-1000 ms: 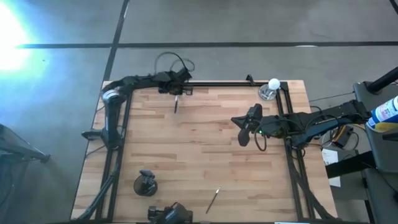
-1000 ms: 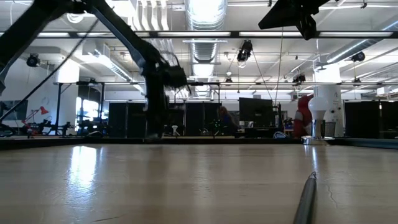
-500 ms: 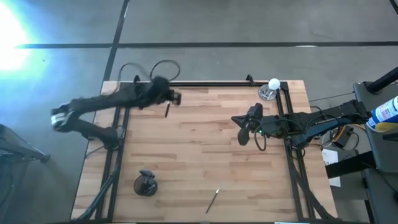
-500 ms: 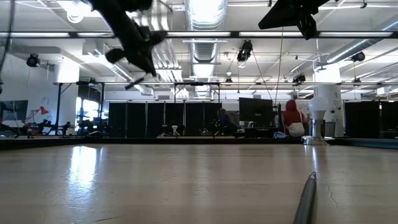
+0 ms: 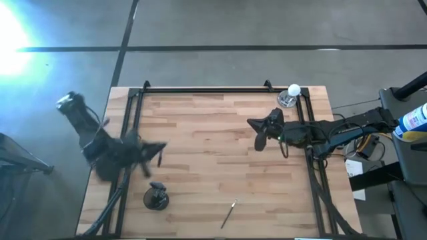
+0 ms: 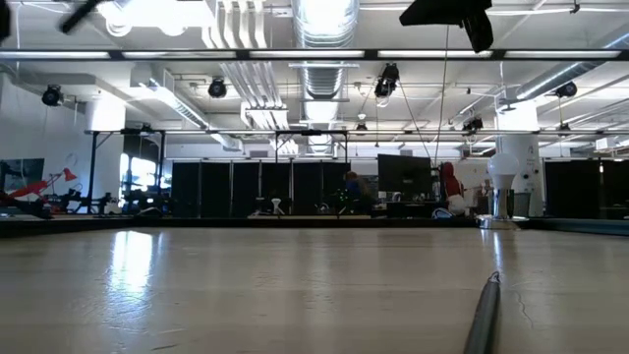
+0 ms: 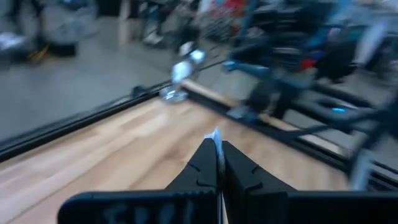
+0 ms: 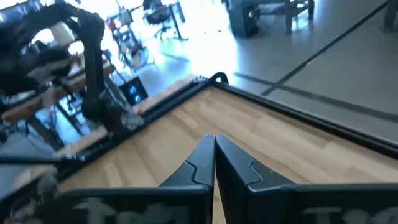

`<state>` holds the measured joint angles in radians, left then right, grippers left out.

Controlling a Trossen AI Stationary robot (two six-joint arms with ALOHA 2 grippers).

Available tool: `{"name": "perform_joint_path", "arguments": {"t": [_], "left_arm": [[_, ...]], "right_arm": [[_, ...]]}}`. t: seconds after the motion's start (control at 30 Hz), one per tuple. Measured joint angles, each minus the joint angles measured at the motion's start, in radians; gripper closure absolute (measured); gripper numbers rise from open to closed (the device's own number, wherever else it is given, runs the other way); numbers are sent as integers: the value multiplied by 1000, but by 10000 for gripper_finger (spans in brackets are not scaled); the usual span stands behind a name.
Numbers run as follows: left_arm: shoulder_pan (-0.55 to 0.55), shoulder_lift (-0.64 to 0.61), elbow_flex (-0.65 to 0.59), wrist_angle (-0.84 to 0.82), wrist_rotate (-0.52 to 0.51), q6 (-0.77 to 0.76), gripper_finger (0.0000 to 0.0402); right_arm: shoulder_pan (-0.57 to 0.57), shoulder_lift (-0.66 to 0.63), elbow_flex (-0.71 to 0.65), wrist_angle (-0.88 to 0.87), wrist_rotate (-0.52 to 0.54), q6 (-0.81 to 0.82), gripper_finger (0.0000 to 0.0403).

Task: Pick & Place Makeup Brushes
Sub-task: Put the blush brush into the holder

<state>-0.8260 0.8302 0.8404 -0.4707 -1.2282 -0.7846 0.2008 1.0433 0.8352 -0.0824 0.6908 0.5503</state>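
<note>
My left gripper (image 5: 157, 149) is blurred above the table's left side, a little to the far side of the dark round cup (image 5: 156, 197). In the left wrist view it (image 7: 218, 163) is shut on a thin makeup brush. A second brush (image 5: 229, 213) lies flat on the wood near the near edge, and it shows close up in the low view (image 6: 482, 315). My right gripper (image 5: 261, 133) hangs shut and empty over the table's right side; its closed fingers show in its wrist view (image 8: 213, 155). My left gripper pinches a thin makeup brush between its two fingers. The brush's dark length (image 7: 216, 134) shows, sticking out past the fingertips. The fingers hide only part of the brush. The brush is lifted clear of the table.
A white ball on a clear stand (image 5: 291, 93) sits at the far right corner. A black frame rail (image 5: 200, 90) runs along the table's edges. The bare wood (image 5: 207, 167) between the two arms is open. People and equipment stand in the room beyond the table.
My left arm has swung fast from the far edge toward the table's left and near side, ending close to the cup. It stayed shut on the brush and carried it lifted clear. My right gripper has barely moved.
</note>
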Motion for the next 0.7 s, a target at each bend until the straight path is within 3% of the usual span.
{"name": "perform_joint_path", "arguments": {"t": [0.1,0.2,0.7], "left_arm": [[-208,37,-1,0,-166,-50,401],[-323,82,-1,0,-237,-112,401],[-386,282,-90,52,-132,-279,401]], "right_arm": [[0,0,0,34,27,0,394],[0,0,0,49,47,0,394],[0,0,0,68,72,26,394]]}}
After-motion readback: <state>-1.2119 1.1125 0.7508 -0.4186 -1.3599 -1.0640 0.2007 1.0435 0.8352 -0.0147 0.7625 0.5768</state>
